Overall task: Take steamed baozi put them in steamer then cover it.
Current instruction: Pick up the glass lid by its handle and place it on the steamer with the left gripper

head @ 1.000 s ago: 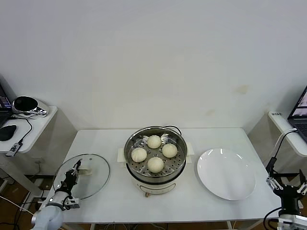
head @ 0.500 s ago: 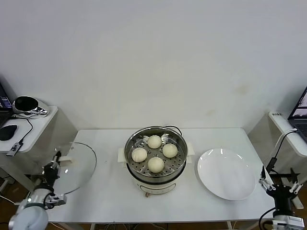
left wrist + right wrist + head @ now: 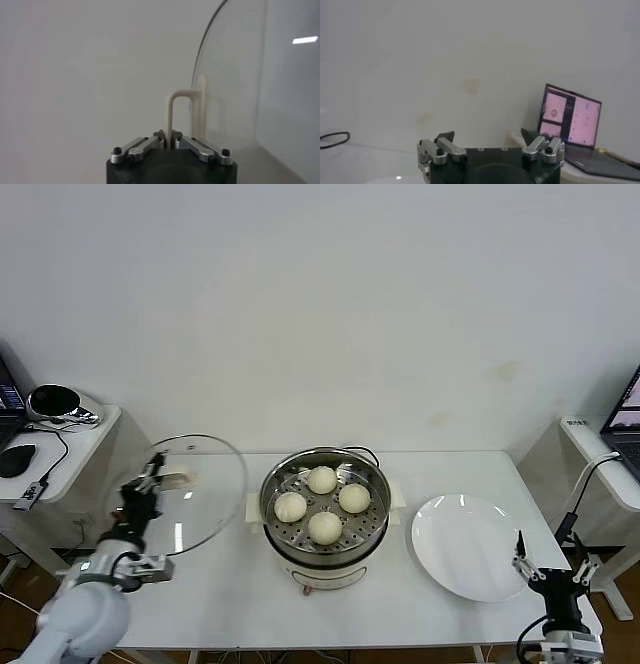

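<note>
Four cream-white baozi sit on the perforated tray inside the shiny steel steamer at the table's middle. My left gripper is shut on the white handle of the round clear glass lid. It holds the lid tilted in the air, left of the steamer and above the table's left end. In the left wrist view the lid's glass stands beside the handle. My right gripper is open and empty, held well above table height by the table's front right corner.
A flat white plate lies right of the steamer. A side shelf with a mouse and a shiny object stands at the left. A laptop stands on a shelf at the right.
My left gripper has lifted the glass lid off the table's left end and carried it up and toward the steamer. My right gripper has drifted left near the table's corner.
</note>
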